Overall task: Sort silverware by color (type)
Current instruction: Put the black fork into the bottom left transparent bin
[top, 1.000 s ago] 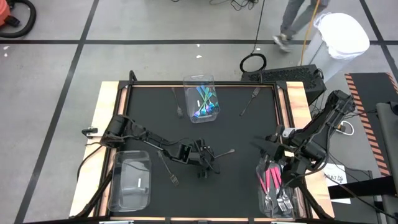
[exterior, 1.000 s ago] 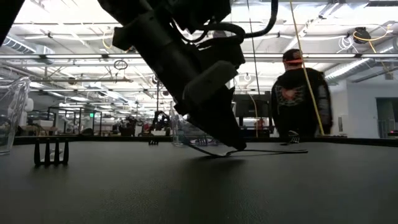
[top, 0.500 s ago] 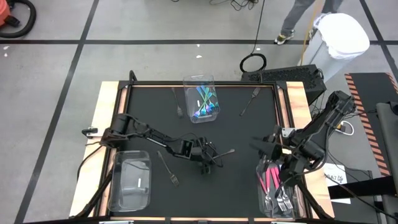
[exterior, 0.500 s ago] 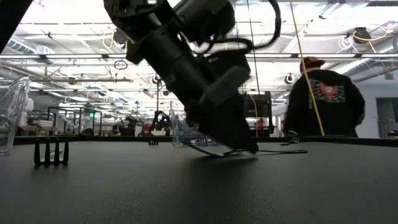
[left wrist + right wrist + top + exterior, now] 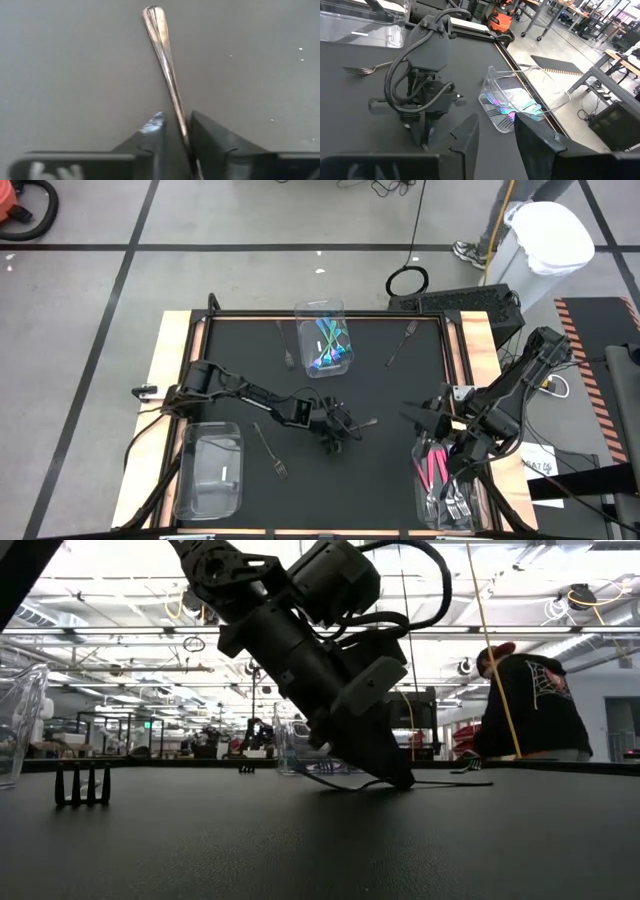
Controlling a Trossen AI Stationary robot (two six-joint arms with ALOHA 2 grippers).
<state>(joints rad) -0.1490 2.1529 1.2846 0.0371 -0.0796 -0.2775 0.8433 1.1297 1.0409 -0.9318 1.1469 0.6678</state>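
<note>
Your left end effector is down on the black surface near its middle, and its two dark fingers are still apart on either side of the thin silver-grey metal utensil. The handle lies straight forward from the fingers, its long axis pointing toward the right arm, flat on the surface. It looks slim and shiny, so it may slip. Your right end effector waits with fingers apart above the clear plastic bin holding pink-handled pieces
</note>
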